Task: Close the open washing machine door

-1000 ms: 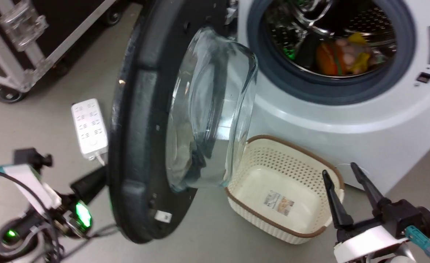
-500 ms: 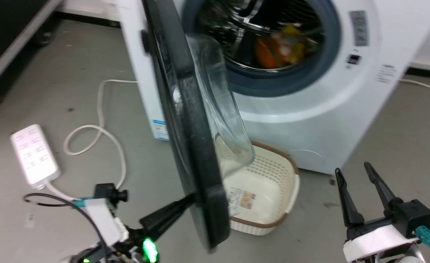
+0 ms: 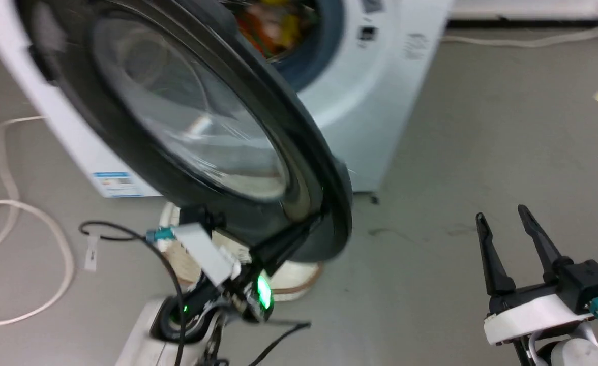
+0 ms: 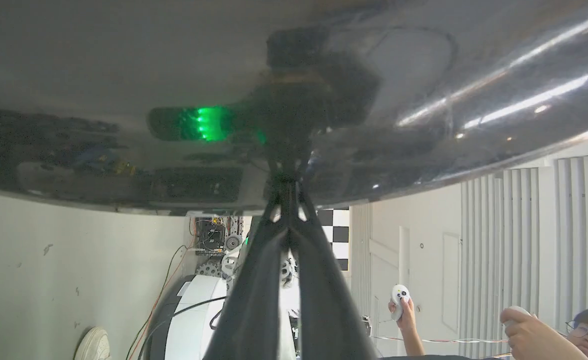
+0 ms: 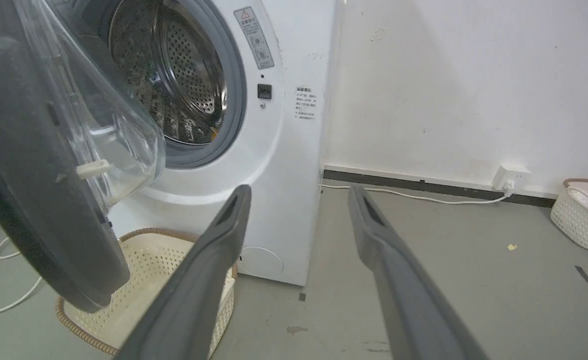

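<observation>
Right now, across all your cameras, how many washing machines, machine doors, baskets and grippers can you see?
washing machine: 1
washing machine door: 1
baskets: 2, the cream basket below the door and the white basket by the wall
grippers: 2, the left gripper shut, the right gripper open
Total: 6

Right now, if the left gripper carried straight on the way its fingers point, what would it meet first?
The washing machine door: the shut left gripper seems to touch its glossy outer face with its tips.
</observation>
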Robot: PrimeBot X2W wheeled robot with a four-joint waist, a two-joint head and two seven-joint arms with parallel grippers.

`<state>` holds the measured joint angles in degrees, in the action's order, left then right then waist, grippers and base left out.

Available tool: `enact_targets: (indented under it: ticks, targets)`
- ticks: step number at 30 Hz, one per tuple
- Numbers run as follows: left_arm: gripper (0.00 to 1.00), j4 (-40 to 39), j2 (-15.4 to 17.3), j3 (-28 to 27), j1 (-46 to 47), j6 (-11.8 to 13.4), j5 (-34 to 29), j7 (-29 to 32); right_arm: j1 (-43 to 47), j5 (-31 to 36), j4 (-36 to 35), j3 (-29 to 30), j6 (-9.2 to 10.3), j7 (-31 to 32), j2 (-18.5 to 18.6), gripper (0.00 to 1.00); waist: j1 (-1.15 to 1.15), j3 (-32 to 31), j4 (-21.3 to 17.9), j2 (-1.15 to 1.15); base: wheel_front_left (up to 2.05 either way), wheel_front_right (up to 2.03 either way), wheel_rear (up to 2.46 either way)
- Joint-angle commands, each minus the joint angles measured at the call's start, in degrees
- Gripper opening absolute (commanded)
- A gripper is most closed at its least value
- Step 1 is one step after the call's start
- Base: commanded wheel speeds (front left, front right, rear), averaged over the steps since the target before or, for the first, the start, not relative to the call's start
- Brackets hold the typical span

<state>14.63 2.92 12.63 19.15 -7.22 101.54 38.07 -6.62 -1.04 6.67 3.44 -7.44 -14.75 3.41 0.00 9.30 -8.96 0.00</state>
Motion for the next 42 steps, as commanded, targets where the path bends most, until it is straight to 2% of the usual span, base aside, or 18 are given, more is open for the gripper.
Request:
enact_targets:
  ticks: [1,5,6,7,8,10,11,12,13,14,18,23,28,30,32,33,39,42]
  targets:
    - [0.00,0.42,-0.03,0.57,2.32,-0.24,-0.02,-2.98,-1.05,-0.44,0.10,0.04,-0.05,-0.25,-0.01,1.00,0.00,4.07,-5.85,0.00,0.00,0.00,0.00]
    - [0.00,3.13,-0.04,1.74,7.24,-0.25,-3.13,-10.79,-1.87,-1.31,0.37,-0.23,-0.05,-0.25,-0.26,1.00,0.00,6.25,-9.90,0.00,0.00,0.00,0.00]
    - [0.00,3.13,-0.04,1.74,7.24,-0.25,-3.13,-10.79,-1.87,-1.31,0.37,-0.23,-0.05,-0.25,-0.26,1.00,0.00,6.25,-9.90,0.00,0.00,0.00,0.00]
    - [0.00,5.57,-0.04,2.10,9.71,-0.25,-5.00,-15.08,-2.12,-1.77,0.57,-0.25,-0.05,-0.25,-0.37,1.00,0.00,7.01,-11.31,0.00,0.00,0.00,0.00]
    - [0.00,5.57,-0.04,2.10,9.71,-0.25,-5.00,-15.08,-2.12,-1.77,0.57,-0.25,-0.05,-0.25,-0.37,1.00,0.00,7.01,-11.31,0.00,0.00,0.00,0.00]
    - [0.00,9.16,-0.04,2.25,13.65,-0.25,-5.99,-21.51,-2.32,-2.30,0.79,-0.61,-0.05,-0.25,-0.47,1.00,0.00,8.05,-13.06,0.00,0.00,0.00,0.00]
    - [0.00,9.16,-0.04,2.25,13.65,-0.25,-5.99,-21.51,-2.32,-2.30,0.79,-0.61,-0.05,-0.25,-0.47,1.00,0.00,8.05,-13.06,0.00,0.00,0.00,0.00]
    - [0.00,11.29,-0.04,2.22,16.15,-0.26,-6.30,-25.41,-2.45,-2.92,0.85,-0.97,-0.05,-0.25,-0.50,1.00,0.00,8.65,-13.80,0.00,0.00,0.00,0.00]
    - [0.00,11.29,-0.04,2.22,16.15,-0.26,-6.30,-25.41,-2.45,-2.92,0.85,-0.97,-0.05,-0.25,-0.50,1.00,0.00,8.65,-13.80,0.00,0.00,0.00,0.00]
    - [0.00,12.95,-0.04,2.06,18.36,-0.26,-5.89,-28.48,-2.67,-3.65,0.91,-1.10,-0.05,-0.25,-0.51,1.00,0.00,9.09,-14.08,0.00,0.00,0.00,0.00]
    - [0.00,14.68,-0.04,1.97,20.86,-0.26,-5.42,-31.21,-2.82,-4.19,0.98,-1.17,-0.05,-0.25,-0.52,1.00,0.00,9.46,-14.07,0.00,0.00,0.00,0.00]
    - [0.00,14.19,-0.04,3.85,21.54,-0.26,-4.34,-31.81,-2.77,-4.00,1.14,-1.03,-0.05,-0.25,-0.52,1.00,0.00,8.46,-12.28,0.00,0.00,0.00,0.00]
    - [0.00,10.61,-0.04,5.36,16.91,-0.26,-4.43,-31.70,-2.22,-2.98,1.05,-1.21,-0.05,-0.25,-0.53,1.00,0.00,5.24,-9.36,0.00,0.00,0.00,0.00]
    - [0.00,7.91,0.12,5.97,13.41,-0.26,-6.47,-32.08,-1.69,-2.56,0.85,-1.11,-0.05,-0.25,-0.53,1.00,0.00,3.53,-8.05,0.00,0.00,0.00,0.00]
    - [0.36,5.28,1.18,7.12,9.39,-0.26,-10.06,-33.60,-0.87,-2.04,0.64,-0.67,-0.05,-0.25,-0.53,1.00,0.00,1.66,-6.45,0.00,0.00,0.00,0.00]
    - [1.00,4.08,2.19,8.00,7.49,-0.26,-12.64,-35.12,-0.38,-1.70,0.64,-0.52,-0.05,-0.25,-0.53,1.00,0.00,0.56,-5.61,0.00,0.00,0.00,0.00]
    - [1.00,-0.46,10.81,16.55,-1.88,-0.26,-29.73,-50.10,3.61,0.17,0.80,-0.31,-0.05,-0.25,-0.50,1.00,0.00,-5.90,-0.57,0.00,0.00,0.00,0.00]
    - [1.00,3.58,15.24,16.95,-4.10,-0.26,-40.62,-52.89,5.27,0.66,0.74,-0.55,-0.05,-0.25,-0.27,1.00,0.00,-8.11,1.77,0.00,0.00,0.00,0.00]
